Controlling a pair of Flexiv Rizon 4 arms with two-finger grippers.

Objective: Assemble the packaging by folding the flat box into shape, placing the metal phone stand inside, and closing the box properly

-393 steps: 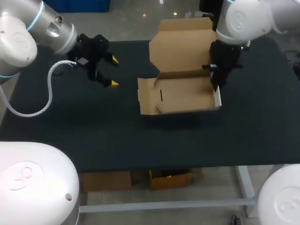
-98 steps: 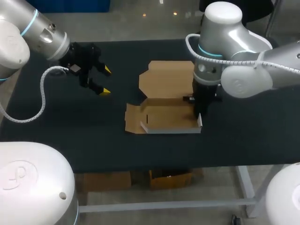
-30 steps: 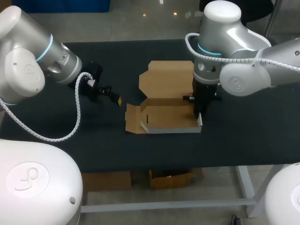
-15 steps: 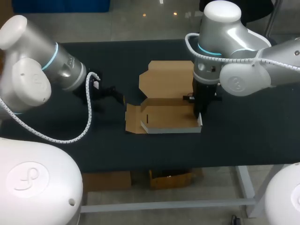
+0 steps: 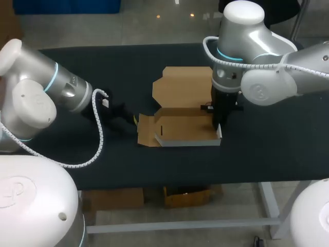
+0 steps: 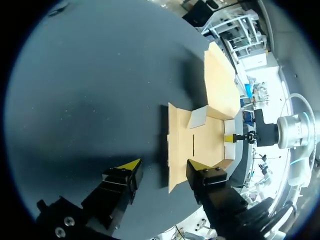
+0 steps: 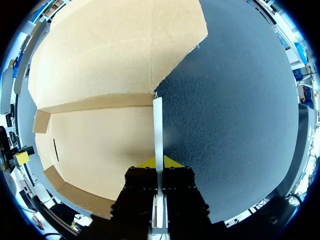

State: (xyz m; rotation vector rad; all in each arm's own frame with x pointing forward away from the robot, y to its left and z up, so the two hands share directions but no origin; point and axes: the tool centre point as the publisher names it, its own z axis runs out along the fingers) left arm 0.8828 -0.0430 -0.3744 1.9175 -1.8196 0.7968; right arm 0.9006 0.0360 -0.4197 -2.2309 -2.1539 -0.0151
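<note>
Box (image 5: 185,126) lies half-folded mid-table; right gripper (image 7: 159,162) pinches its right wall (image 7: 158,120), left gripper (image 6: 161,169) gapes empty near its left side.

Overhead, two wrist close-ups; common box (image 5: 180,103)

The table (image 5: 277,154) has a wide, matte black top.

One non-task thing I'm seeing from here is the bench (image 5: 267,154) itself: dark matte top, looks a bit speckled up close in the wrist views.
</note>
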